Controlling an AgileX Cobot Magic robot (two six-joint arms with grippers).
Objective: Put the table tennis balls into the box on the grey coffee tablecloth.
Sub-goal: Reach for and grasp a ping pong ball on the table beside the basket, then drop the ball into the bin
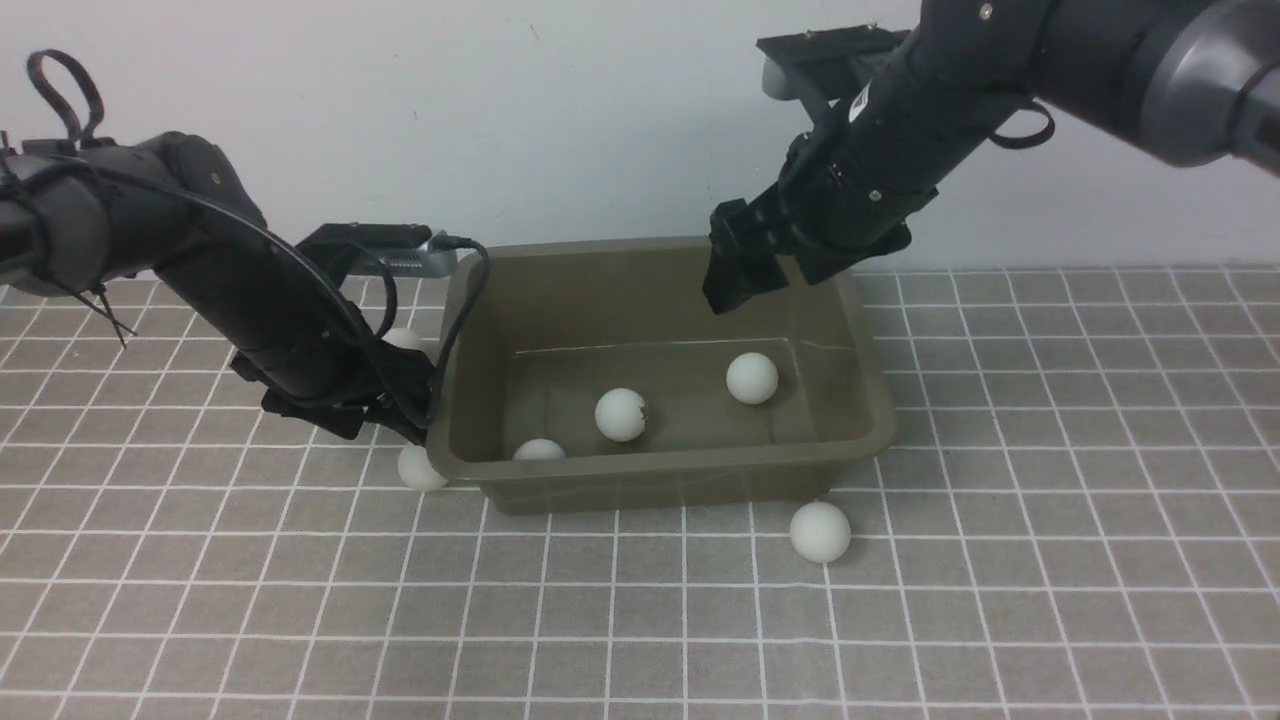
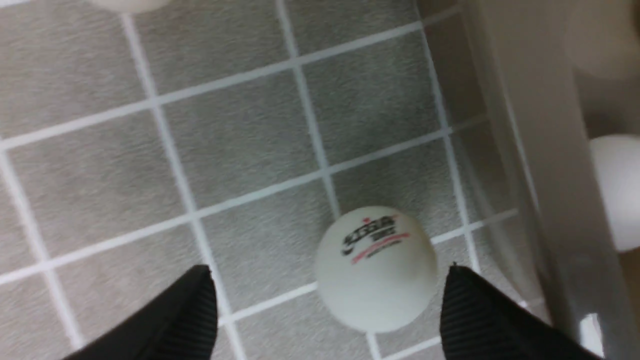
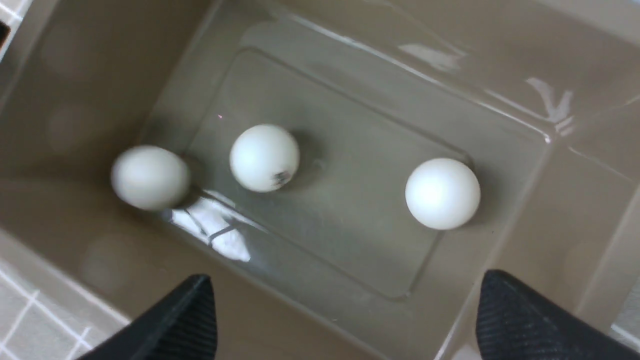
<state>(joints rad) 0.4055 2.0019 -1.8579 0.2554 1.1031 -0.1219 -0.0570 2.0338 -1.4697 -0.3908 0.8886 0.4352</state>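
three balls in the box, three on the cloth

showing the box [image 1: 680,485] sitting on the grey coffee tablecloth [image 1: 1050,520], one long side facing the front camera. counting six table tennis balls in all. finding three on the box's glossy floor: the plain ball [image 1: 751,378] toward the right, the marked ball [image 1: 621,414] with a small dark print near the middle, and the low ball [image 1: 539,450] at the left, half hidden behind the front wall. finding the other three lying out on the cloth: the front ball [image 1: 820,531] just before the box's front right corner, the corner ball [image 1: 420,468] right by the front left corner, too close to tell whether touching, and the rear ball [image 1: 403,338] left of the box, mostly hidden behind the left arm [image 1: 250,290].

holding the left gripper [image 2: 328,272] low over the cloth, just beside the box's left wall, fingers [image 2: 175,320] spread wide apart and straddling the corner ball. seeing that ball's red and dark print facing up in the left wrist view, with the ball lying nearer the finger on the box side and gripped by neither.

hanging the right gripper [image 1: 730,285] above the rear right part of the box, fingers [image 3: 520,320] wide apart and clamping nothing, pointing down at the three balls inside. catching the low ball blurred in the right wrist view, the other two sharp.
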